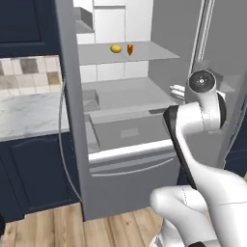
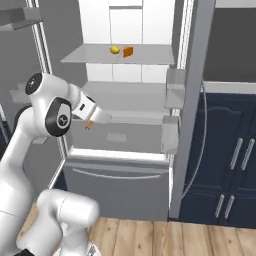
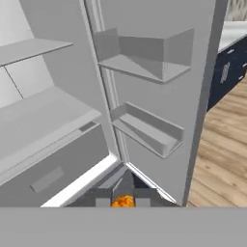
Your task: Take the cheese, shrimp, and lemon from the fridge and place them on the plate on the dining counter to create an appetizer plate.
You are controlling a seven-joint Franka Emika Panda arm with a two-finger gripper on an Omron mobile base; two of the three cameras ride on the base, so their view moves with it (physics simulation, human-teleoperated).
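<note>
Open fridge [image 1: 120, 130] doorway gives free passage; door bins [image 3: 144, 128] flank the hand's [image 2: 90, 124] side.

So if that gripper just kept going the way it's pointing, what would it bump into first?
Most likely the inside of the open fridge door, around its lower door shelf. The gripper, shut on a small orange piece, aims there; depth is uncertain.

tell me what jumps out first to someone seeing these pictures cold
The tall pale grey fridge stands wide open, and on its upper flat grey shelf a small rounded yellow lemon sits beside a small orange wedge of cheese. In front of it the white arm's two-finger gripper is shut on a tiny curved orange shrimp, level with the lower shelves.
</note>
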